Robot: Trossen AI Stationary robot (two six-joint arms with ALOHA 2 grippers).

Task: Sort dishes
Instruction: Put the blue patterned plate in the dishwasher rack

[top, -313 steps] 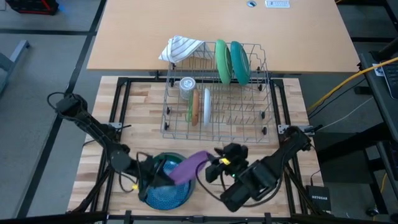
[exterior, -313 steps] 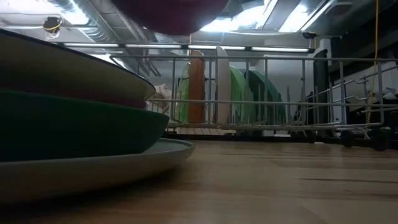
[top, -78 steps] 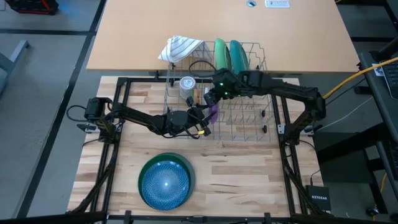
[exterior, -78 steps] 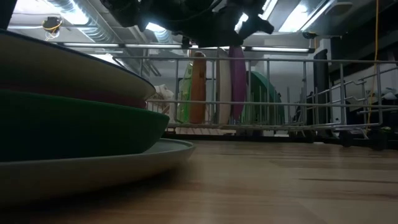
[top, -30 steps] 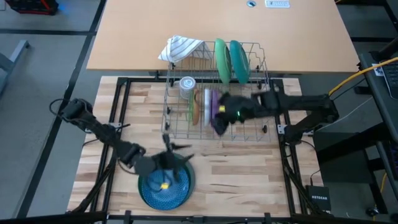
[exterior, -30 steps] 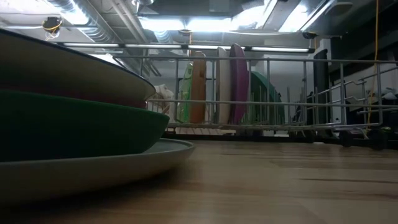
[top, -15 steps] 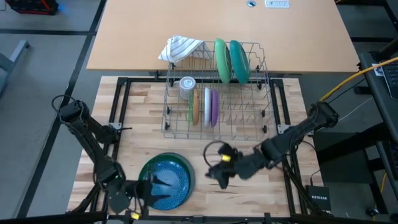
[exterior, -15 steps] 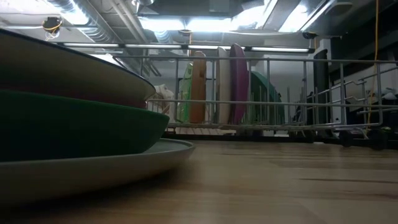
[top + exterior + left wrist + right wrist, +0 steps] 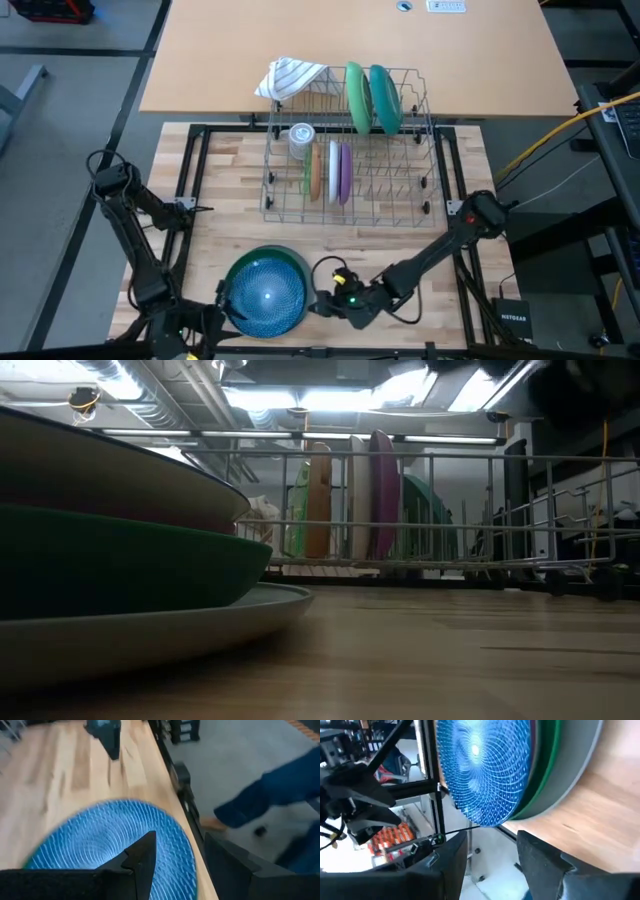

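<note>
Stack of dishes [image 9: 265,293] sits at the near edge of the butcher-block table [image 9: 400,250]. Top piece is a round blue plate [image 9: 262,297] with a fine ribbed spiral texture, glossy plastic. Under it, per the right wrist view: a dark green rim [image 9: 547,785], then a wide pale grey plate [image 9: 582,757] at the bottom, flat on the wood. Low view shows the same stack as smooth shallow curved rims, a thin dark red edge [image 9: 200,520] between two of them.

Left gripper [image 9: 212,312] is just beside the stack's near-left rim, fingers [image 9: 142,857] apart with nothing between them, over the blue plate's edge. Right gripper [image 9: 322,300] is just beside the stack's right rim, fingers [image 9: 540,855] part open, empty, not touching the plates as far as I can tell.

Farther back: wire dish rack [image 9: 400,210], thin grey metal rods. Standing on edge in its near row: a green, a tan [image 9: 314,172], a white and a purple plate [image 9: 345,170], close together. Far row: large green plate [image 9: 357,97] and teal plate [image 9: 384,98], upright side by side. Small clear glass [image 9: 300,138] in the rack's left side. Striped white cloth [image 9: 288,77] draped on the far-left corner.

A person's blue trouser leg [image 9: 270,790] shows on the floor beyond the table edge.
</note>
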